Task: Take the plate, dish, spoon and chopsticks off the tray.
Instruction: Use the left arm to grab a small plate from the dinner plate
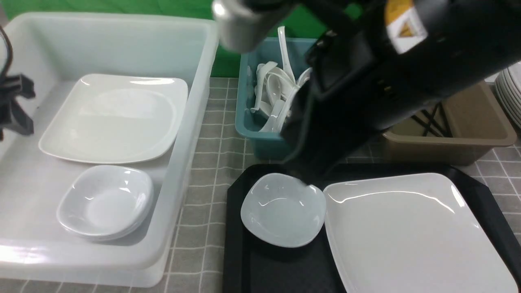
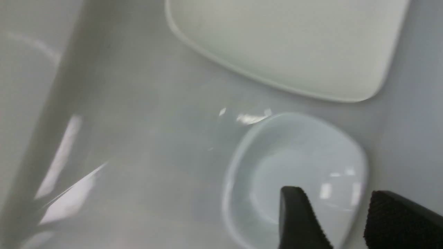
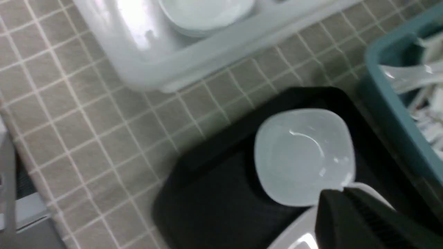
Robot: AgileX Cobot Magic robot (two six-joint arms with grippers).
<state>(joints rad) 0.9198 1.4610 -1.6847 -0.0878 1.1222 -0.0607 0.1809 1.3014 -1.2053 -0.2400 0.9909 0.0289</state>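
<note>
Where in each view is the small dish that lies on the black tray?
Front view: the dish lower centre, on the tray's left end.
Left wrist view: absent; another dish lies in the white tub.
Right wrist view: the dish on the tray, near the teal tub.
Shared landmark: the white tub.

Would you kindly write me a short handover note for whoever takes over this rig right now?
The left gripper is open and empty, above the small dishes in the white tub.
The right gripper is near the dish on the tray; it is shut.
On the tray: the dish and the plate, side by side.
Seemingly done: no spoon or chopsticks show on the tray; spoons fill the teal tub, and dark sticks lie in the brown tub.
Left: dish and plate.
</note>
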